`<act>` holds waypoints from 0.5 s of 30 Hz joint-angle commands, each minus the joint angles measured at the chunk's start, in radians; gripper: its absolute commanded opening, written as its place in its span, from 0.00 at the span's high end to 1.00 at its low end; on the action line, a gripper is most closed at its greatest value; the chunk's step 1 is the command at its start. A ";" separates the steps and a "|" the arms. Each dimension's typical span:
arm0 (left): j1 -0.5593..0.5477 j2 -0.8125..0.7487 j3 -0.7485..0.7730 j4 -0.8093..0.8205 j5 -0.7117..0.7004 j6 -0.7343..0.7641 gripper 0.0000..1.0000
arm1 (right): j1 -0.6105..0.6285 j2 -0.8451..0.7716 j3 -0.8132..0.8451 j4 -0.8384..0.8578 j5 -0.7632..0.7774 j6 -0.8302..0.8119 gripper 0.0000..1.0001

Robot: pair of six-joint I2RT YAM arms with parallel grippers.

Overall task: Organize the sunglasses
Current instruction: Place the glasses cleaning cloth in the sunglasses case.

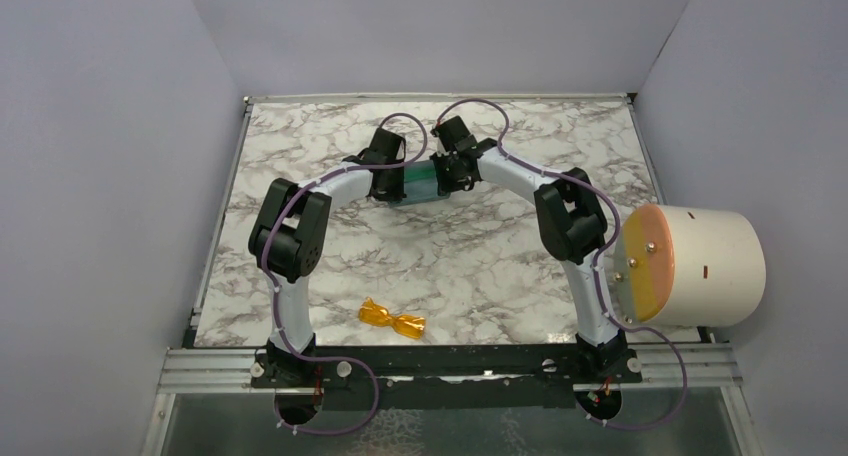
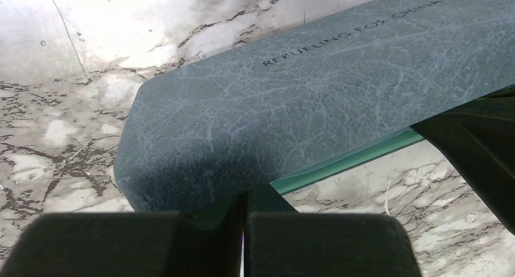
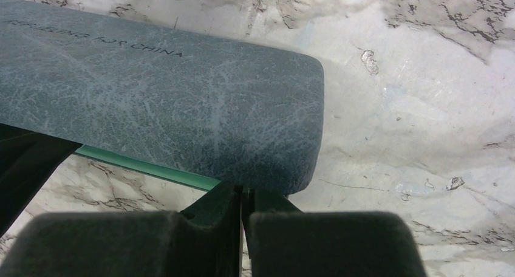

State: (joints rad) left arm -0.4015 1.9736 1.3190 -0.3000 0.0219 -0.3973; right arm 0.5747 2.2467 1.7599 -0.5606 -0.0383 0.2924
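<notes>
1. While both arms reach out to the far middle of the white-and-grey marbled worktop (image 1: 300, 156), the blue-grey oblong textured case (image 2: 316, 101) sits between them. It has lettering on top and teal-green lining showing along its near edge.
2. Jaws of the left gripper (image 2: 244, 219): closed. A thin teal-green lip of the case looks pinched between them at the case's left end, as far as the wrist view shows.
3. Jaws of the right gripper (image 3: 243, 219): same at the right end, closed on the teal-green lip.
4. Small folded sunglasses (image 1: 392, 319) with translucent orange-amber lenses and frame lie flat on the worktop near the front edge. They sit between the two arm bases, well apart from the case, and nothing touches them.
5. Case state: the teal strip under the blue-grey flap suggests it's cracked open. Can't tell how far.
6. Progress, my read: early. Only the case is in hand. The sunglasses are not picked up and not in the case.
7. Left to do, presumably: get the case properly open, free one gripper, fetch the sunglasses, seat them inside, close it.
</notes>
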 commanded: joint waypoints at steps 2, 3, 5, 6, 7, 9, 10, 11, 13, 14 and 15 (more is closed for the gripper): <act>0.005 0.048 -0.007 -0.027 -0.069 0.008 0.97 | -0.009 0.035 -0.017 -0.020 0.071 0.005 0.99; 0.006 0.044 -0.006 -0.027 -0.069 0.008 0.92 | -0.009 0.032 -0.018 -0.021 0.074 0.007 0.98; 0.005 0.038 -0.003 -0.028 -0.070 0.008 0.85 | -0.009 0.026 -0.020 -0.019 0.081 0.010 0.93; 0.006 0.034 -0.001 -0.029 -0.072 0.007 0.83 | -0.009 0.021 -0.022 -0.017 0.081 0.011 0.89; 0.005 0.031 0.002 -0.029 -0.072 0.008 0.82 | -0.009 0.016 -0.027 -0.013 0.083 0.012 0.85; 0.004 0.026 0.008 -0.029 -0.072 0.010 0.79 | -0.009 0.007 -0.032 -0.004 0.081 0.014 0.79; 0.004 0.024 0.011 -0.029 -0.073 0.011 0.78 | -0.009 0.004 -0.032 -0.002 0.078 0.017 0.77; 0.004 0.022 0.012 -0.030 -0.075 0.012 0.78 | -0.009 0.002 -0.033 -0.002 0.077 0.018 0.76; 0.004 0.017 0.015 -0.031 -0.076 0.012 0.76 | -0.009 -0.001 -0.034 0.003 0.070 0.018 0.76; 0.004 0.014 0.016 -0.032 -0.077 0.012 0.76 | -0.009 -0.002 -0.033 0.004 0.068 0.018 0.76; 0.002 0.011 0.016 -0.033 -0.077 0.013 0.76 | -0.009 -0.003 -0.033 0.004 0.066 0.018 0.76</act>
State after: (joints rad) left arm -0.4034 1.9739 1.3243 -0.2989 0.0063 -0.4011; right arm 0.5762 2.2475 1.7554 -0.5507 -0.0185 0.3153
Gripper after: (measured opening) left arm 0.232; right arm 0.238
